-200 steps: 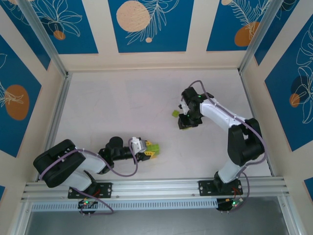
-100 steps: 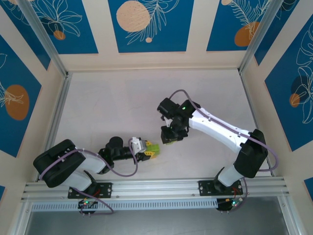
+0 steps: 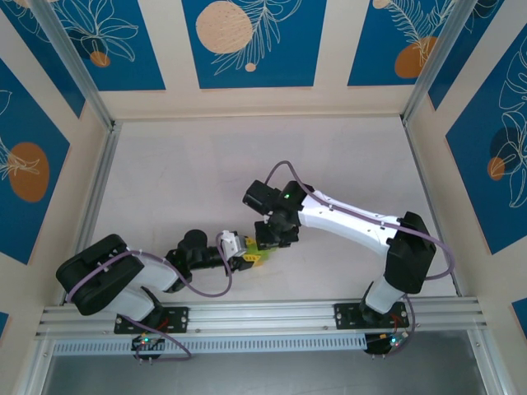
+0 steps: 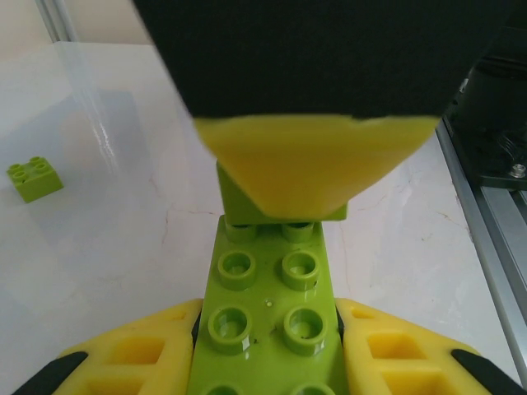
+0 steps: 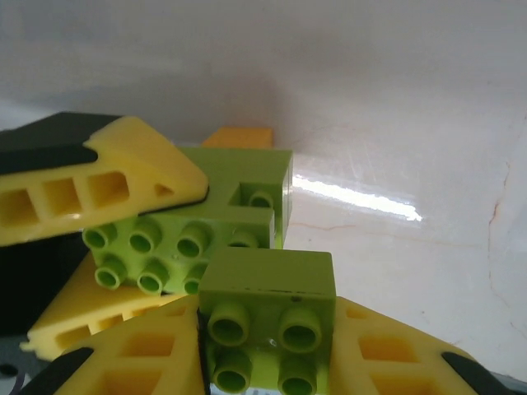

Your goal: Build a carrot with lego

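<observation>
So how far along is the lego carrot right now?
Partly built. Done: the left gripper clamps a cluster of joined lime-green plastic bricks, an orange brick showing behind it. In hand: the right gripper holds a small square lime-green brick close against that cluster, apparently not seated yet. Left: pressing it on, then the loose lime-green brick lying apart on the white table.

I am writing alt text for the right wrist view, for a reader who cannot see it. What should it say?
The right gripper holds a small lime-green brick, studs toward the camera, close to a cluster of lime-green bricks clamped in the left gripper. An orange brick peeks out behind the cluster, over a white table.
</observation>
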Robot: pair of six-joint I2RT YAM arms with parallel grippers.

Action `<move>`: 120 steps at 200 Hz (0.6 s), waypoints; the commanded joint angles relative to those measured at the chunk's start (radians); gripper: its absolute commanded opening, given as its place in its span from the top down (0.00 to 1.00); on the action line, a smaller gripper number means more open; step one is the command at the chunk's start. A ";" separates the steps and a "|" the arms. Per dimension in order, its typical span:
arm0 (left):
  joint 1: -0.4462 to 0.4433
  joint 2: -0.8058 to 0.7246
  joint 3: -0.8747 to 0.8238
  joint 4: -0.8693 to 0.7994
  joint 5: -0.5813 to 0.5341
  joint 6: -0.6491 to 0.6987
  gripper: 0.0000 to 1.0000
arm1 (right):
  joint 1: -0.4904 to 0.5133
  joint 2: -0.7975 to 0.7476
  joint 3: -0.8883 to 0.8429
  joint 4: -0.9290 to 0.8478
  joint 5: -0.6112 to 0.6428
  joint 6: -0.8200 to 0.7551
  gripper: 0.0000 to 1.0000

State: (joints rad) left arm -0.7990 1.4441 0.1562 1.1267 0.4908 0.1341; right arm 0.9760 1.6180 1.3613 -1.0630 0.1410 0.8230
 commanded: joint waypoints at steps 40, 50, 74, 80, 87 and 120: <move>0.005 0.006 0.003 0.033 0.040 0.019 0.71 | 0.009 0.028 -0.002 0.019 0.002 -0.006 0.73; 0.005 0.006 0.004 0.033 0.040 0.019 0.71 | 0.010 0.035 -0.007 0.021 -0.002 -0.007 0.73; 0.006 0.006 0.004 0.029 0.039 0.021 0.71 | 0.012 0.040 -0.031 0.032 -0.026 -0.009 0.73; 0.006 0.006 0.004 0.029 0.040 0.021 0.71 | 0.012 0.041 -0.035 0.032 -0.029 -0.009 0.73; 0.005 0.007 0.005 0.027 0.039 0.021 0.71 | 0.015 0.041 -0.039 0.030 -0.030 -0.009 0.73; 0.005 0.007 0.006 0.022 0.039 0.024 0.71 | 0.018 0.036 -0.054 0.019 -0.041 -0.021 0.74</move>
State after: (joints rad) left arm -0.7959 1.4441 0.1562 1.1259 0.4938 0.1337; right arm 0.9813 1.6325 1.3537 -1.0275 0.1375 0.8181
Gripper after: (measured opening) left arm 0.341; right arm 0.314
